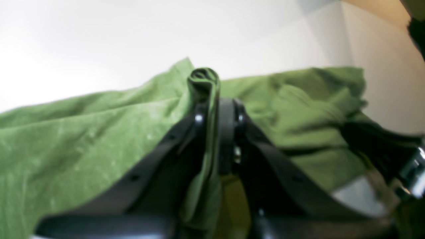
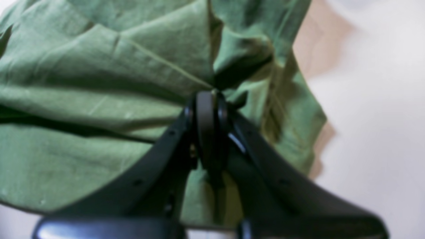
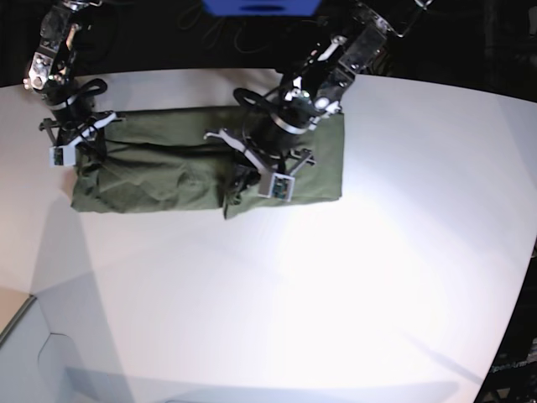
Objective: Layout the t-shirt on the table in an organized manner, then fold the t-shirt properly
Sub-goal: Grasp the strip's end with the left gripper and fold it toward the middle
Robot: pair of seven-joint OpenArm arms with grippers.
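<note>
On the left of the base view my right gripper (image 3: pixel 75 155) is clamped on the shirt (image 3: pixel 159 164) at its far-left end, where the cloth bunches into a dark corner; its wrist view shows the jaws pressed together with a pinch of green fabric at the tips and creases fanning away from that point. The shirt itself lies on the table (image 3: pixel 336 294) toward the back, already reduced to a long horizontal band rather than spread flat, so I judge the layout done and the folding under way. Moving right, my left gripper (image 3: pixel 243 178) sits near the middle of the band at its near edge, jaws closed on a rolled tuck of cloth that pokes up between them in its wrist view; a dark fold of fabric hangs just below it toward the front. That view is soft and close, so I can't say for sure how many layers I have. Right of that, the rest of the band lies smooth and flat out to its square right end. The next move, as I read it, calls for both grips to let go of the cloth, the left one first and then the right.
</note>
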